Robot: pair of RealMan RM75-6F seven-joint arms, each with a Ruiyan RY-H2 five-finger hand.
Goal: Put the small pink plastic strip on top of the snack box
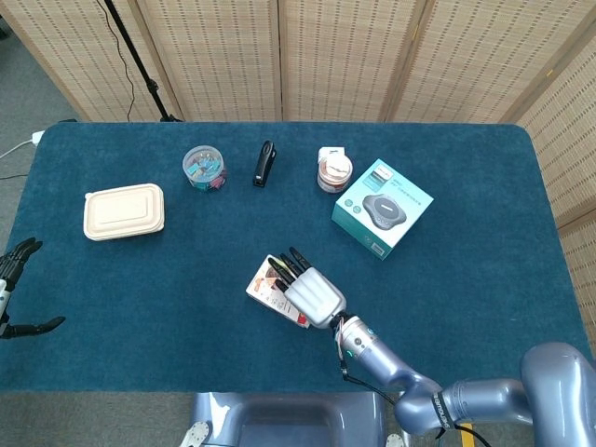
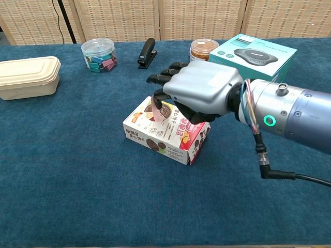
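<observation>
The snack box (image 2: 160,137) (image 1: 268,285) lies flat on the blue table, near the middle front. My right hand (image 2: 199,93) (image 1: 312,291) hovers over its right half, knuckles up and fingers curled down. The small pink plastic strip (image 2: 156,109) stands released by the fingertips, and its lower end reaches the top of the box. Most of the strip is hidden by the hand in the head view. My left hand (image 1: 11,284) is at the far left edge, off the table, with its fingers apart and nothing in it.
A beige lunch box (image 2: 26,77) sits at the left. Along the back stand a clear tub of clips (image 2: 98,54), a black stapler (image 2: 147,52), a small orange jar (image 2: 201,51) and a teal speaker box (image 2: 253,54).
</observation>
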